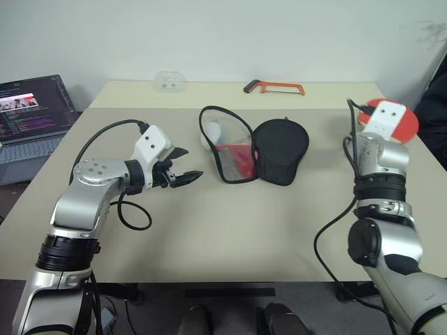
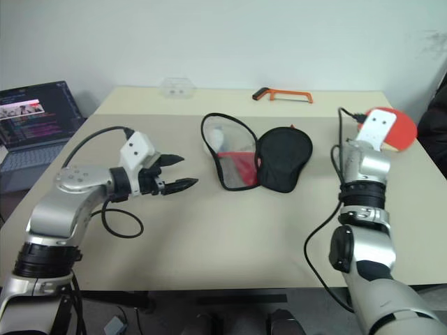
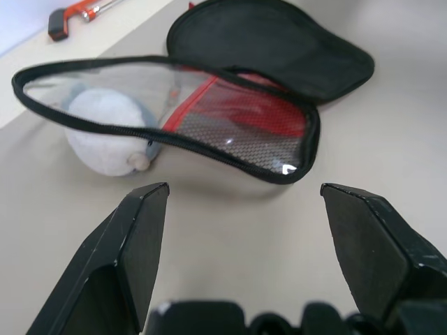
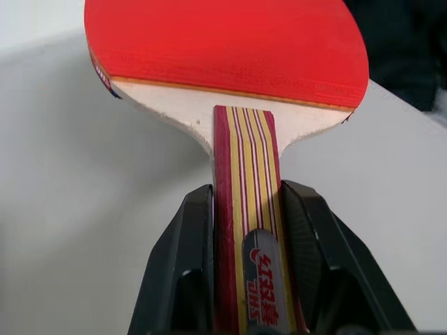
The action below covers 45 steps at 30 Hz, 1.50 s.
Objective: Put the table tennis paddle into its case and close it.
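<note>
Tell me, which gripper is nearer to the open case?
Left. The left gripper hovers open just beside the case, facing it. The right gripper is farther away, holding the table tennis paddle.

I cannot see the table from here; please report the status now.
Right gripper jaws shut on table tennis paddle handle. Left gripper jaws open, empty, facing case. Case lies unzipped, open. White plush toy at its clear half.

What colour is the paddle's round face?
Red, on the table tennis paddle, clearest in the right wrist view.
</note>
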Tool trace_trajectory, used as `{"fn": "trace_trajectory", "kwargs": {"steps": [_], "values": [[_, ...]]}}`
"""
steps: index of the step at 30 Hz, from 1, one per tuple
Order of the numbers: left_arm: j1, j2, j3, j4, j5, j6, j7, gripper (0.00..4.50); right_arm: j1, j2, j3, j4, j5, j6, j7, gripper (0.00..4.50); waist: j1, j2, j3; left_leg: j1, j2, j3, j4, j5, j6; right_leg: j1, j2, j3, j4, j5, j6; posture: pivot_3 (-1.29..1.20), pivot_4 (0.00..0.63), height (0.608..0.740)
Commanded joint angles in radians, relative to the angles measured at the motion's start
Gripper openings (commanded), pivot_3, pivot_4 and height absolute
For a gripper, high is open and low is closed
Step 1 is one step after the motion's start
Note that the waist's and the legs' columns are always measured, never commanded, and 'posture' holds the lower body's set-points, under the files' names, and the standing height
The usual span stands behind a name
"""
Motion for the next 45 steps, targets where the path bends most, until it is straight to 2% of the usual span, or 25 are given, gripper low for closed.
{"fn": "trace_trajectory", "kwargs": {"steps": [1, 6, 11, 21, 35, 45], "values": [[-0.023, 0.016, 0.022, -0.014, -0.007, -0.014, 0.002, 3.82, -0.06, 0.109, 0.042, -0.116, 0.034, 0.067, 0.024, 1.08, 0.0, 0.0, 0.0, 0.0, 0.0, 0.0, 0.0, 0.0, 0.0, 0.0, 0.0, 0.0, 0.0, 0.0, 0.0, 0.0, 0.15, 0.74], [-0.017, 0.006, 0.01, -0.026, -0.007, -0.007, 0.01, 3.82, -0.09, 0.229, 0.047, -0.073, 0.039, 0.043, 0.042, 1.08, 0.005, 0.0, 0.0, -0.001, 0.0, 0.0, 0.0, 0.0, 0.0, 0.0, 0.0, -0.001, 0.0, 0.0, 0.0, 0.0, 0.15, 0.74], [0.015, 0.012, 0.019, -0.071, -0.021, 0.017, 0.017, 3.82, -0.105, 0.268, 0.043, -0.011, 0.047, 0.027, 0.06, 1.08, 0.031, 0.0, 0.0, -0.004, -0.002, -0.001, 0.001, 0.0, 0.0, 0.0, -0.002, -0.002, -0.002, 0.0, 0.0, 0.0, 0.15, 0.74], [0.055, 0.024, 0.038, -0.12, -0.033, 0.056, 0.037, 3.82, -0.082, 0.331, 0.049, -0.019, 0.044, 0.081, 0.062, 1.08, 0.026, 0.0, 0.0, -0.004, -0.001, -0.002, 0.001, 0.0, 0.0, -0.001, -0.001, -0.002, -0.002, 0.0, 0.0, 0.0, 0.15, 0.74], [0.047, 0.011, 0.023, -0.11, -0.03, 0.054, 0.04, 3.82, -0.049, 0.341, 0.058, -0.059, -0.006, 0.105, 0.037, 1.08, 0.026, 0.0, 0.0, -0.004, -0.001, -0.002, 0.001, 0.0, 0.0, -0.001, -0.001, -0.002, -0.001, 0.0, 0.0, 0.0, 0.15, 0.74], [0.037, 0.008, 0.01, -0.096, -0.024, 0.042, 0.035, 3.82, -0.029, 0.34, 0.056, -0.006, -0.037, 0.066, 0.039, 1.08, 0.026, 0.0, 0.0, -0.004, -0.001, -0.002, 0.001, 0.0, 0.0, -0.001, -0.001, -0.002, -0.002, 0.0, 0.0, 0.0, 0.15, 0.74]]}}
